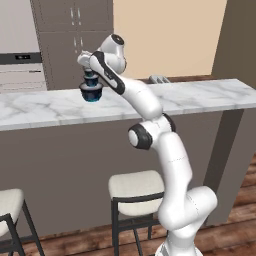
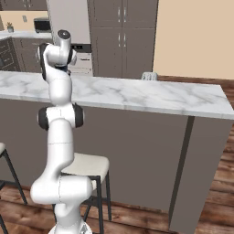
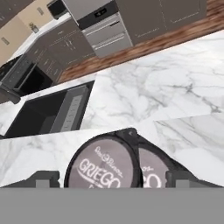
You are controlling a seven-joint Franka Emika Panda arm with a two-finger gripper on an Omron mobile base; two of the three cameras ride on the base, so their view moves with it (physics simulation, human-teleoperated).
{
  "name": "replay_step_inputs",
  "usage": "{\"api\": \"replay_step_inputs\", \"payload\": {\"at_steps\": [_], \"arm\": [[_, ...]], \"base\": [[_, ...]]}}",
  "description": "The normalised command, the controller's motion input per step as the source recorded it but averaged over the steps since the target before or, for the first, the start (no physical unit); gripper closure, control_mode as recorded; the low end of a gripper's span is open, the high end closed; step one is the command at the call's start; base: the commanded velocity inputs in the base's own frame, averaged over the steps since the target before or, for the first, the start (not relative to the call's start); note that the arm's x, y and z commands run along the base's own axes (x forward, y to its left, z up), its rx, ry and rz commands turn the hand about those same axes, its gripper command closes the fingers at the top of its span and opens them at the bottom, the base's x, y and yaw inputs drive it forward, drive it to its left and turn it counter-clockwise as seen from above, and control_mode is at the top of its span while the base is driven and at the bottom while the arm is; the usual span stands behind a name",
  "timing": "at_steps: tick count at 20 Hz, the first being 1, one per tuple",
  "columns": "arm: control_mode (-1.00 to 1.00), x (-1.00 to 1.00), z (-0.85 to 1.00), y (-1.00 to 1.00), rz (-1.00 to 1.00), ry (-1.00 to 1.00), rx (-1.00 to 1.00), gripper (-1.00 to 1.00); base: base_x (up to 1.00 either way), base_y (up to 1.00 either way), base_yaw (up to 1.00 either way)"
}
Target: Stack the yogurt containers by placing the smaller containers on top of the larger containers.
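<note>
On the marble counter (image 1: 190, 97) at the left stands a wide dark yogurt cup (image 1: 91, 93) with a glossy blue base. Two smaller dark cups rest stacked on top of it, directly under my gripper (image 1: 90, 74). In the hand view the upper cup's pale "GRIEGO" lid (image 3: 105, 168) lies between my fingertips (image 3: 43, 179), with a gap on each side. The lower cup's lid (image 3: 153, 166) peeks out to its right. My gripper (image 3: 111, 179) looks open around the upper cup. The third cup is in view, in the same stack.
A dark recessed sink (image 3: 48, 113) lies beyond the cups, and an oven (image 3: 103, 22) stands against the far wall. A small pale object (image 1: 159, 79) sits on the counter's far edge. Two stools (image 1: 136, 187) stand below the counter front.
</note>
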Motion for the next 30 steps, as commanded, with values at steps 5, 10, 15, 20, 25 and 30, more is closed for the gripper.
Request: {"api": "replay_step_inputs", "payload": {"at_steps": [5,10,15,20,25,30], "arm": [[-1.00,0.00,0.24,0.00,0.02,0.11,-0.01,-1.00],[-1.00,0.00,0.35,0.00,0.01,0.11,0.00,-1.00],[-1.00,-0.21,0.77,-0.17,0.00,0.16,0.00,-1.00],[-1.00,-0.82,0.73,-0.60,0.00,0.23,-0.01,-1.00],[-1.00,-1.00,0.40,-0.62,0.00,0.13,-0.02,-1.00],[-1.00,-1.00,-0.13,-0.50,0.00,-0.06,-0.04,-1.00]], "base": [[0.00,0.00,0.00],[0.00,0.00,0.00],[0.00,0.00,0.00],[0.00,0.00,0.00],[0.00,0.00,0.00],[0.00,0.00,0.00]]}}
